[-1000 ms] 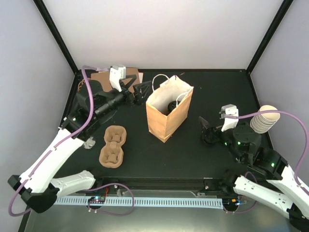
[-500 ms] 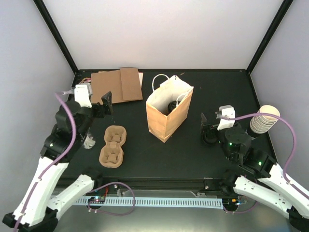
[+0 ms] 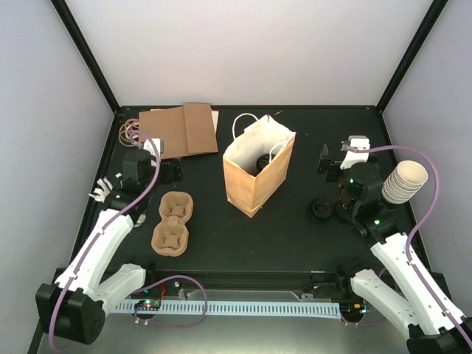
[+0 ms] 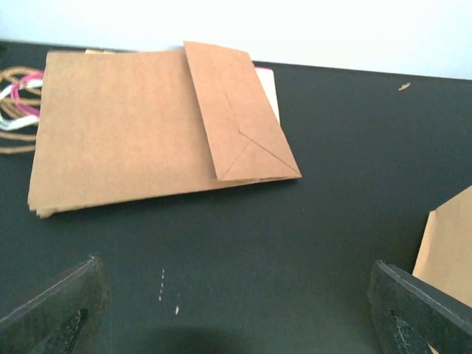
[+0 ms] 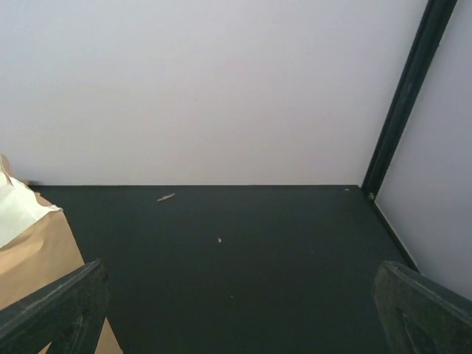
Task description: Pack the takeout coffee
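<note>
**A:** What's in front of you, biggest first?

**B:** The black table [image 3: 295,243]. Near its centre the brown paper bag [image 3: 254,184] stands open. From the bag, flat folded bags [image 4: 125,125] lie at 11 o'clock and the pulp tray [image 3: 172,221] at 8 o'clock. The stack of cream cups [image 3: 404,182] is at 3 o'clock, by the wall.

**A:** Your grippers?

**B:** My left gripper [image 4: 232,259] is spread wide and empty, over bare table near the flat bags. My right gripper [image 5: 240,261] is also wide and empty, at 2 o'clock from the bag.

**A:** And the coffee?

**B:** Two black-lidded cups sit on the table at 4 o'clock from the bag, beside my right arm. Another dark lid [image 3: 262,161] shows inside the bag.
</note>
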Robot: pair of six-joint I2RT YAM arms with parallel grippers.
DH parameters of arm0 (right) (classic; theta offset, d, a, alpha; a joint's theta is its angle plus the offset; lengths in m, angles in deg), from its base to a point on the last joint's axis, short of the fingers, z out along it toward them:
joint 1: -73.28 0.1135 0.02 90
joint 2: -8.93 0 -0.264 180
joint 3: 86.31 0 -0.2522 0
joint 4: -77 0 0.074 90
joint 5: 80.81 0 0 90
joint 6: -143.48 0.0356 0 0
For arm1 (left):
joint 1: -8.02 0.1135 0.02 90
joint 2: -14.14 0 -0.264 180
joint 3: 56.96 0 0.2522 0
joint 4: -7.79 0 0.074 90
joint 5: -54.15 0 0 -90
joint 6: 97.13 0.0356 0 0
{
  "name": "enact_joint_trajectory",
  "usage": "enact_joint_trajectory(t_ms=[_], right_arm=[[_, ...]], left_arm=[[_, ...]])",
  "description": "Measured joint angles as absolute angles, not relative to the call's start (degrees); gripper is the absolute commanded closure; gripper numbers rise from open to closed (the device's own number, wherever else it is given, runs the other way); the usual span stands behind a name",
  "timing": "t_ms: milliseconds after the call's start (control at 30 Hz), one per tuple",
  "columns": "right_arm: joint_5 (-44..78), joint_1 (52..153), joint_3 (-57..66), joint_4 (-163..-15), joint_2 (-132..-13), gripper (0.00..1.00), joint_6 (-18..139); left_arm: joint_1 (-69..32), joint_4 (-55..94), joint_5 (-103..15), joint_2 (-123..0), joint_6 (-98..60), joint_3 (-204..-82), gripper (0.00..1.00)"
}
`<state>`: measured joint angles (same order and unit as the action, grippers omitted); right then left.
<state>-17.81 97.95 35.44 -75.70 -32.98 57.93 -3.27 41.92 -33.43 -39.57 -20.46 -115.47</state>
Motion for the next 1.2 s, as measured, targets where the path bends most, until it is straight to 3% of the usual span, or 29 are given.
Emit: enact_joint_trajectory(t_ms=[267, 500, 700, 867, 1200], right_arm=[[-11.78, 91.20, 43.37, -89.92, -36.17, 0.04, 58.72], [-5.13, 81.14, 52.16, -100.42, -37.70, 0.00, 60.57], [-2.25, 80.53, 61.62, -109.99, -38.97, 0.00, 56.77], [-0.26, 80.53, 62.30, -115.06, -43.78, 0.00, 54.32], [0.53, 80.29, 66.21, -133.77, -59.67, 0.03, 52.27]], left_arm=[[-1.61, 28.93, -33.59, -37.65, -14.51, -106.86, 0.01], [-1.30, 14.59, -32.14, -37.60, -9.50, -95.61, 0.01], [-0.03, 4.28, -30.22, -40.79, -5.18, -91.19, 0.01], [1.80, -3.68, -29.43, -44.53, -4.28, -88.83, 0.01], [4.31, -15.77, -29.63, -54.08, -3.47, -87.93, 0.01]])
